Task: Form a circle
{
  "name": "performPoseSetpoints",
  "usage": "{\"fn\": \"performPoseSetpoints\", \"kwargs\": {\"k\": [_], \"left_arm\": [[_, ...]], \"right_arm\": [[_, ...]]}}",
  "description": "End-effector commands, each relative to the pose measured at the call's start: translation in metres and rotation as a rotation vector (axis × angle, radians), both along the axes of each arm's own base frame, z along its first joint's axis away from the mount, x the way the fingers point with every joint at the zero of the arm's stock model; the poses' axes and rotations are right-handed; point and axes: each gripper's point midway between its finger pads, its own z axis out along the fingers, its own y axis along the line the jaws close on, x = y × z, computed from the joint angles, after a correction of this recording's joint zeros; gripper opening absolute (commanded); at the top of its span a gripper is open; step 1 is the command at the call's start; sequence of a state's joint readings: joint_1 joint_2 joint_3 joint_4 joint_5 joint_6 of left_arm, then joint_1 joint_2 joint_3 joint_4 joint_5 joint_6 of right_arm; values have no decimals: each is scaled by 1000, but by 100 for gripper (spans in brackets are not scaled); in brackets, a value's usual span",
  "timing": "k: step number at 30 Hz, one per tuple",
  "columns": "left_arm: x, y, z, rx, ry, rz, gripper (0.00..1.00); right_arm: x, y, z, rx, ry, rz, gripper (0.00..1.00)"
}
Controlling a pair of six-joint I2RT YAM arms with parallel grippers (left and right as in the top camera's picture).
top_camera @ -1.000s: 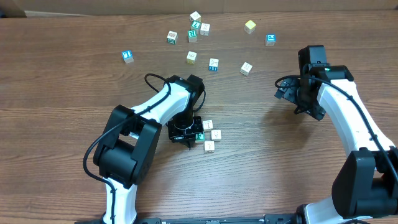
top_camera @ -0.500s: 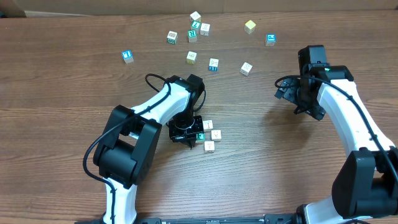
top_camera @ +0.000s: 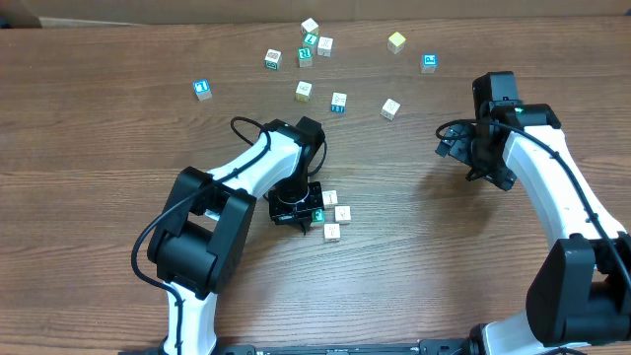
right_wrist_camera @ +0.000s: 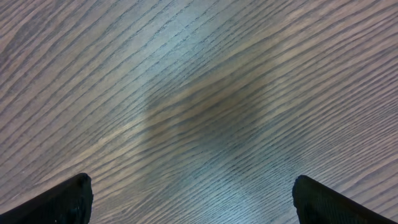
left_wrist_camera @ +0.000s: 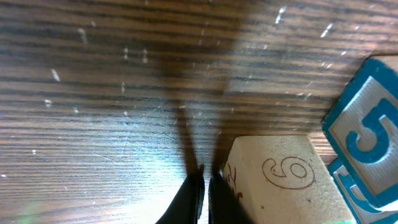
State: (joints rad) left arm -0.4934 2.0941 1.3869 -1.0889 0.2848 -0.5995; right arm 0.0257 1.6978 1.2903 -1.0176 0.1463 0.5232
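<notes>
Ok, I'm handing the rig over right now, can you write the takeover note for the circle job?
Left gripper: shut, empty, tips down right beside a cream cube.
Right gripper: open, empty, over bare table.
Done: a cluster of four cubes by the left gripper, three cream plus the green-faced cube.
Left: ten or so loose cubes lie scattered at the far side; the circle looks unfinished.

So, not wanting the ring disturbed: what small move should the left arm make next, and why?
Probably lift the shut left gripper straight up: its tips sit beside a cream cube of the four-cube ring, so sliding sideways could knock it.
</notes>
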Motion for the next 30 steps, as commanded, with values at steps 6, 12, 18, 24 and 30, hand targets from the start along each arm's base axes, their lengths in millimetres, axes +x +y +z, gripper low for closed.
{"fn": "performPoseSetpoints", "kwargs": {"k": [6,12,18,24,30], "left_arm": [[3,5,-22,25,-2,10,4],[2,5,-21,27,1,10,4],[0,17,-21,77,7,3,4],[3,40,-21,143,11,18,4],[16,66,-21,149,12,80,4]], "right_arm": [[4,-3,10,-9,-32,-6,100],[4,-3,10,-9,-32,-6,100],[4,-3,10,-9,-32,-6,100],[4,-3,10,-9,-32,-6,100],[4,-3,10,-9,-32,-6,100]]}}
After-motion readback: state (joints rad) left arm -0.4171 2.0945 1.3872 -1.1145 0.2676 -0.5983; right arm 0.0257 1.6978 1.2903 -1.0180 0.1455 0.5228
